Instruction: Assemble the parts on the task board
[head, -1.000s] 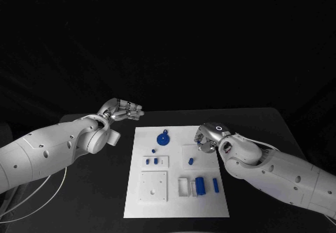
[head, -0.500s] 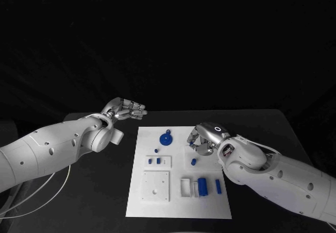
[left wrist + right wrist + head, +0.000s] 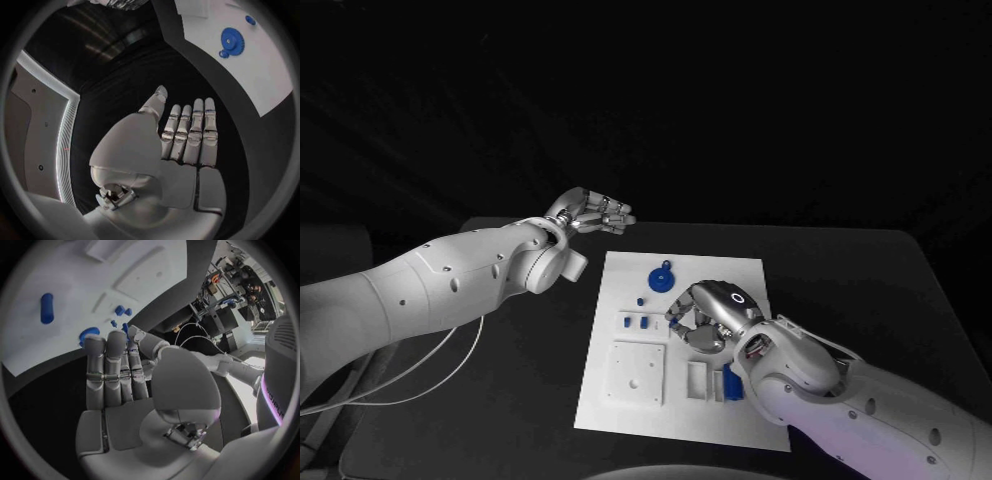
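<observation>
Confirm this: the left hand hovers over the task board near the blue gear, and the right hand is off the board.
Wrong way round. In the head view the right hand is over the task board near the blue gear; the left hand is off the board over the black table.

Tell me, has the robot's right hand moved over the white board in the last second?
Yes. The right hand has crossed from the task board's right edge inward, now beside the small blue pieces below the blue gear.

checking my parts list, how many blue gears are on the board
1. The gear lies flat near the far end of the board, beyond the right hand. That hand hangs over the board's middle, so another could be hidden beneath it.
</observation>
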Motion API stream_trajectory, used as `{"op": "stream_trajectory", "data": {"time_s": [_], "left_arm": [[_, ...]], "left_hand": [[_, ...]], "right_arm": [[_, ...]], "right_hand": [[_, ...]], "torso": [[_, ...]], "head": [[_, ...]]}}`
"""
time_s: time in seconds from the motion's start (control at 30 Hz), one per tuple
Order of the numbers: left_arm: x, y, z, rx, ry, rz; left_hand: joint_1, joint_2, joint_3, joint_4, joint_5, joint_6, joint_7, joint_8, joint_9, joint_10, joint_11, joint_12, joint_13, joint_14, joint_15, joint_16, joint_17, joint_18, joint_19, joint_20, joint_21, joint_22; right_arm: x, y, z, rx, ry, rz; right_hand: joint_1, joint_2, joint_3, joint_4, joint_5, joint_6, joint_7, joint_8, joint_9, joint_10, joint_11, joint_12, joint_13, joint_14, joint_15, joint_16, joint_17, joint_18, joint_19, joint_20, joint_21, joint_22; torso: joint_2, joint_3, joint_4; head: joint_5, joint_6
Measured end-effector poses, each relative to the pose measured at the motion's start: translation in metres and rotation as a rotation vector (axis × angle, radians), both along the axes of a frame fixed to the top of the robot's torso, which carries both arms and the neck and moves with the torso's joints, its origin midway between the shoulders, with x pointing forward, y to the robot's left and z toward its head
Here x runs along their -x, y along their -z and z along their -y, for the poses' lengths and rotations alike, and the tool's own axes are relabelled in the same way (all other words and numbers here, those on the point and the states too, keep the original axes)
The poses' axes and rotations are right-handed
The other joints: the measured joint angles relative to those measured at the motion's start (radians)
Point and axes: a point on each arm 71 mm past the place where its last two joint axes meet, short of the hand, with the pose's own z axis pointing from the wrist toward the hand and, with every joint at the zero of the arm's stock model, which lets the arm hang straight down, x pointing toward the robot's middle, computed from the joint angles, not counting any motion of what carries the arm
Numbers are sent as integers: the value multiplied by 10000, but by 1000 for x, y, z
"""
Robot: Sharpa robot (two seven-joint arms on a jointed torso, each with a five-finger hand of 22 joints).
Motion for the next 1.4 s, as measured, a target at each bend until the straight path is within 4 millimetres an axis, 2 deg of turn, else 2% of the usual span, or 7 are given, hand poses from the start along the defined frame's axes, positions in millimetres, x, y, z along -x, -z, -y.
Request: {"op": "stream_trajectory", "data": {"time_s": [0.1,0.2,0.43,0.73,1.07,1.23,1.4], "left_arm": [[-2,1,6,36,48,-1],[-3,1,10,60,64,-2],[-4,2,20,156,181,-19],[-4,2,27,208,270,-50],[-4,2,27,217,273,-67],[-4,2,27,221,277,-77],[-4,2,27,225,289,-88]], "left_hand": [[0,0,0,0,0,0,0,0,0,0,0,0,0,0,0,0,0,0,0,0,0,0],[0,0,0,0,0,0,0,0,0,0,0,0,0,0,0,0,0,0,0,0,0,0],[-5,86,0,0,0,0,0,0,-9,0,0,0,0,0,0,0,0,0,0,0,0,-8],[-5,86,0,0,0,0,0,0,-9,0,0,0,0,0,0,0,0,0,0,0,46,-7],[-5,85,-1,0,0,0,0,0,-8,0,0,0,0,0,0,0,0,1,0,0,46,-7],[1,138,-21,-20,0,0,0,0,-8,0,0,0,0,0,0,0,0,1,0,0,46,-7],[-14,172,-43,-41,0,0,0,0,-8,0,0,0,0,0,0,0,0,1,0,0,46,-6]], "right_arm": [[5,8,-7,-109,-56,-106],[9,15,-13,-126,-114,-203],[16,35,-20,111,-205,-429],[23,50,-27,326,-349,-612],[26,59,-29,512,-394,-678],[26,61,-29,597,-380,-672],[26,64,-30,680,-393,-666]], "right_hand": [[0,0,0,0,-1,0,0,0,-4,17,17,0,0,24,-23,0,0,-43,18,-18,-69,73],[0,0,0,0,-29,0,0,-1,-7,18,18,0,0,24,-23,0,-5,2,59,-15,-110,111],[-1,-1,28,28,-30,-1,1,-9,-8,18,18,-1,0,25,-22,0,-42,64,104,3,-261,199],[-1,-1,29,28,-32,-2,1,-11,15,15,15,-4,0,27,-21,0,-84,96,176,3,-359,198],[-2,-2,73,-16,-39,-2,1,-19,33,14,13,-40,0,28,-19,40,-134,93,213,36,-533,196],[-2,-2,73,-16,-27,-2,1,-28,32,13,13,-1,0,42,-6,41,-158,90,248,2,-534,196],[-3,-3,100,12,-27,-2,1,-31,30,12,12,-1,0,42,-6,40,-166,87,249,2,-570,195]], "torso": [[-24,-6,13],[-45,-24,30],[-62,-35,41],[-54,-27,38],[-54,-13,30],[-54,-14,25],[-54,-18,23]], "head": [[152,-57],[263,-123],[394,-172],[464,-263],[542,-395],[560,-422],[528,-397]]}}
